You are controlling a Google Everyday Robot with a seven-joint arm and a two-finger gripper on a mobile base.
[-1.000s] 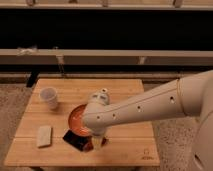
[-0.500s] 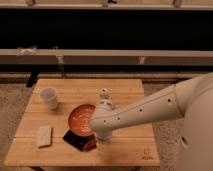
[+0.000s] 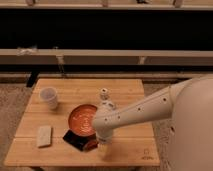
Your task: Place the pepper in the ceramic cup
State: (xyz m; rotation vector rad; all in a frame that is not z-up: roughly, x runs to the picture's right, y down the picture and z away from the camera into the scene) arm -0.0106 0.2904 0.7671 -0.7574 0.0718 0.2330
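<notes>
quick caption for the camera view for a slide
Gripper low by the front edge of the orange bowl and the black card; ceramic cup stands apart at the left of the table.

Pale ceramic cup (image 3: 49,97) upright back left; reddish pepper (image 3: 92,145) beside end effector (image 3: 102,141), front centre

Wooden table (image 3: 131,146). Ceramic cup (image 3: 49,97) upright, far left, well apart from the rest. Orange bowl (image 3: 82,119) at centre; black card (image 3: 75,139) at its near rim. White shaker bottle (image 3: 104,93) behind bowl. Pale block (image 3: 44,136) front left. Arm (image 3: 145,108) reaches in from right; gripper (image 3: 103,142) low at card's right end, just beside bowl.
</notes>
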